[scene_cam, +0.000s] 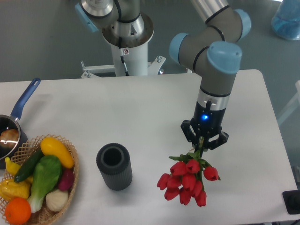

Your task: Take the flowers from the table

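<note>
The pincer [204, 142] points down at a slant over the right half of the white bench [154, 108], with a blue light lit on the wrist above it. Its fingers are drawn in around the green stems of the flowers [188, 180], so it is grasping the bunch at the stem end. The red tulip buds spread out below the pincer, toward the front edge of the bench, with a few green leaves showing just under the fingers. From this angle it is hard to say whether the buds rest on the bench or hang just clear of it.

A dark ribbed cylinder [114, 166] stands upright near the front edge, left of the flowers and well apart from them, its open top facing up. At the front left corner sits a wicker basket [70, 180] filled with colourful vegetables. Just behind the basket, at the left edge, a pot with a blue handle [23, 101] is partly cut off by the frame. The arm's white base column [126, 51] rises behind the far edge of the bench.
</note>
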Controlling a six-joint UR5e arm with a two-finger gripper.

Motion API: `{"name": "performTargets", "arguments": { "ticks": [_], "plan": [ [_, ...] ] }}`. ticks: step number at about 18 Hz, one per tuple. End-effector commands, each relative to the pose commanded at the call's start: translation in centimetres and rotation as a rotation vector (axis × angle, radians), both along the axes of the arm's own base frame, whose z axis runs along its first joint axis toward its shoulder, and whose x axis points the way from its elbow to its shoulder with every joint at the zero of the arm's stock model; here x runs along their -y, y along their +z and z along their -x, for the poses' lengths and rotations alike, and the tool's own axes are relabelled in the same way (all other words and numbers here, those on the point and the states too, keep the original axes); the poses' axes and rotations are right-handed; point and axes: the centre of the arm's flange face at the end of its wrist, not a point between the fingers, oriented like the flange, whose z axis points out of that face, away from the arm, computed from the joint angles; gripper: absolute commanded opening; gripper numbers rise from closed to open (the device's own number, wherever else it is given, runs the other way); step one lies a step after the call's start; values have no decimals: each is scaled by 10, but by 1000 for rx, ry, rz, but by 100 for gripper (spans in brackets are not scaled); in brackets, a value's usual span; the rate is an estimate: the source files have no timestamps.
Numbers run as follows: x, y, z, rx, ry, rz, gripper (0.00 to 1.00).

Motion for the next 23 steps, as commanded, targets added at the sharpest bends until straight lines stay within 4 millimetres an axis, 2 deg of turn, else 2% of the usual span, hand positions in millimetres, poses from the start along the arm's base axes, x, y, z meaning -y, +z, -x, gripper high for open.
{"name": "performTargets", "arguments": {
  "ticks": [3,10,23],
  "plan": [
    [-6,25,-11,3,28,-42,18],
    [2,40,-10,-1,48,-64,18],
    [5,43,-9,1,48,-75,18]
  ]
}}
